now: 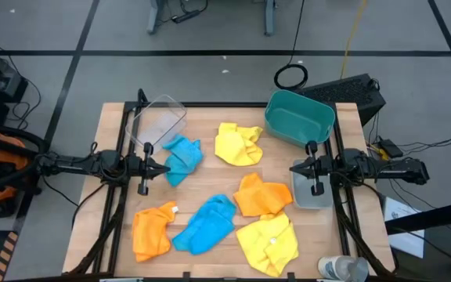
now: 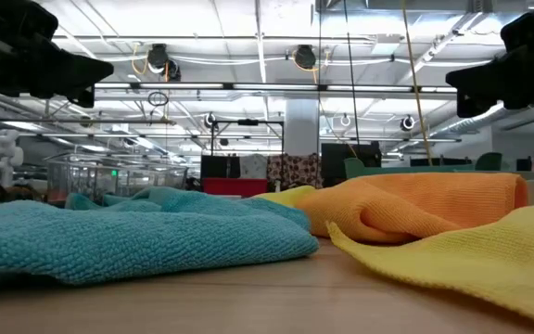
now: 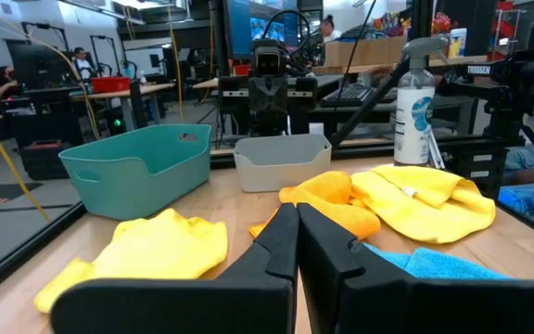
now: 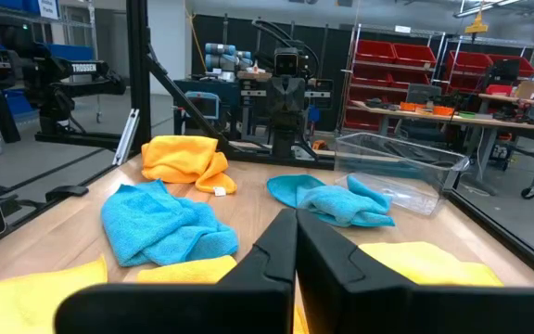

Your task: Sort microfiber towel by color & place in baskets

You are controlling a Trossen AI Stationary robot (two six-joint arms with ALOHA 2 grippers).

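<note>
Only one word reads clearly: "TROSSEN", white letters on a black arm housing (image 3: 485, 70) past the table's far edge.

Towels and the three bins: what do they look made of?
Blue towel: soft looped pile, matte, looks like microfiber. Orange towel: the same fine nap. Teal bin: opaque moulded plastic, slight sheen. Clear bin: transparent plastic, table visible through it. Grey bin: opaque moulded plastic.
</note>
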